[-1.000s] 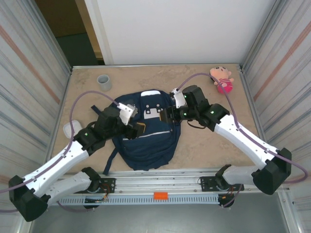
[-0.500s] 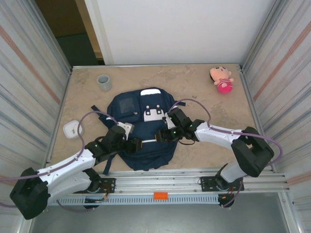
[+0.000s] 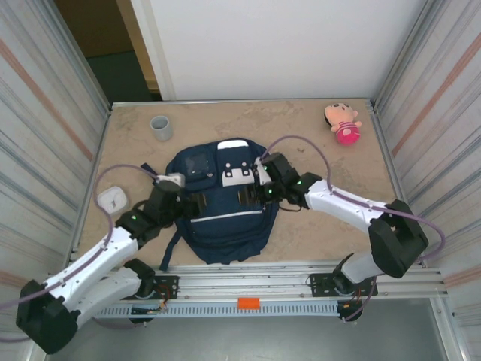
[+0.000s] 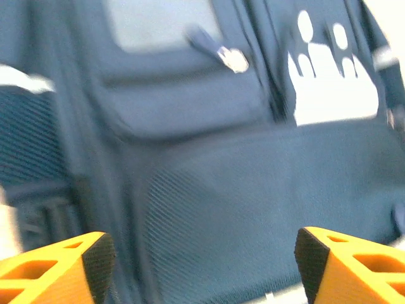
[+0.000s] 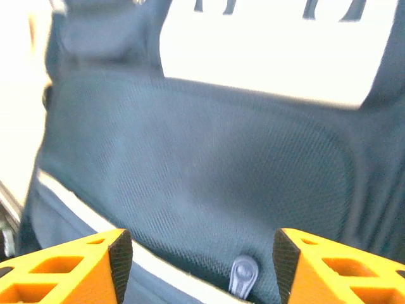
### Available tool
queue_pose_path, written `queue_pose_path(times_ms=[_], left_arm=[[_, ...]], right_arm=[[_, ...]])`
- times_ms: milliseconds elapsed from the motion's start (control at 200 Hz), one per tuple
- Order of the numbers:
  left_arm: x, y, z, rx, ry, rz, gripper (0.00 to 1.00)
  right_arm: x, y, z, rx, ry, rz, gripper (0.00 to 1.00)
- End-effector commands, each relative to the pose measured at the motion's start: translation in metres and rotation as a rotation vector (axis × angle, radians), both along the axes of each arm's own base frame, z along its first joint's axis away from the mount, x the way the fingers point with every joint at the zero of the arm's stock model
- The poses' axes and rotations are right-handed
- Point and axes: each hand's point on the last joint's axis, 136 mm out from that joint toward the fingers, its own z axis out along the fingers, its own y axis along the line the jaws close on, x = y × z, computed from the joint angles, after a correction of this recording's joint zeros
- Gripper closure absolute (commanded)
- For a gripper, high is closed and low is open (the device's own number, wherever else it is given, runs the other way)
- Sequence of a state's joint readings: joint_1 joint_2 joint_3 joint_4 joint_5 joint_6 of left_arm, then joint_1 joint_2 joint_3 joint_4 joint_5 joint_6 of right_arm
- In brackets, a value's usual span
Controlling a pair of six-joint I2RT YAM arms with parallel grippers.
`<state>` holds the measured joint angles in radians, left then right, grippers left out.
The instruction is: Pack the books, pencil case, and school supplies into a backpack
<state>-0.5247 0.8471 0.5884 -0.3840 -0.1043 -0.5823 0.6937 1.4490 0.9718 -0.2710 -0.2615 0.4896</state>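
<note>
Left wrist view: my left gripper (image 4: 202, 259) is spreading its orange fingers (image 4: 57, 272) wide with nothing between them, hanging low over the dark mesh of the backpack (image 4: 209, 190), below a pocket whose zip pull (image 4: 235, 60) is lying free. Over on the right wrist view, my right gripper (image 5: 199, 253) is standing open just as emptily, its fingers (image 5: 329, 266) flanking a second zip pull (image 5: 243, 275) beside the light zip line (image 5: 82, 215), most likely because that tab is the thing I am lining up to pinch. From above, the left gripper (image 3: 197, 204) and right gripper (image 3: 252, 194) are facing each other across the front pocket, one to steady the fabric and one to work the zip, as I judge it. The backpack (image 3: 225, 226) is lying flat, front up, on the table (image 3: 316, 128) between my two arms. What it is carrying inside I cannot tell. A grey cup (image 3: 161, 127), a white square object (image 3: 111, 199) and a pink plush toy (image 3: 343, 123) are sitting well apart from the bag.
</note>
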Motion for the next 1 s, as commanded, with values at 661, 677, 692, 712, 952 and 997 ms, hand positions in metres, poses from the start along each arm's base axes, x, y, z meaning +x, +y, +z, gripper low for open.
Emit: queue_pose_path(times_ms=[661, 677, 692, 712, 952, 997], left_arm=[[0.033, 0.034, -0.107, -0.194, 0.390, 0.132, 0.41], [0.034, 0.033, -0.109, -0.190, 0.395, 0.130, 0.41], [0.034, 0.033, -0.113, -0.184, 0.403, 0.129, 0.42], [0.034, 0.034, -0.117, -0.176, 0.413, 0.131, 0.43], [0.041, 0.013, -0.138, -0.208, 0.471, 0.084, 0.60], [0.045, 0.005, -0.134, -0.200, 0.447, 0.069, 0.60]], right_arm=[[0.069, -0.033, -0.107, -0.025, 0.245, -0.176, 0.49], [0.069, -0.035, -0.110, -0.028, 0.249, -0.182, 0.49], [0.068, -0.036, -0.112, -0.031, 0.255, -0.186, 0.50], [0.068, -0.039, -0.115, -0.035, 0.259, -0.192, 0.50], [0.066, -0.064, -0.130, -0.042, 0.292, -0.257, 0.52], [0.067, -0.070, -0.129, -0.038, 0.294, -0.270, 0.52]])
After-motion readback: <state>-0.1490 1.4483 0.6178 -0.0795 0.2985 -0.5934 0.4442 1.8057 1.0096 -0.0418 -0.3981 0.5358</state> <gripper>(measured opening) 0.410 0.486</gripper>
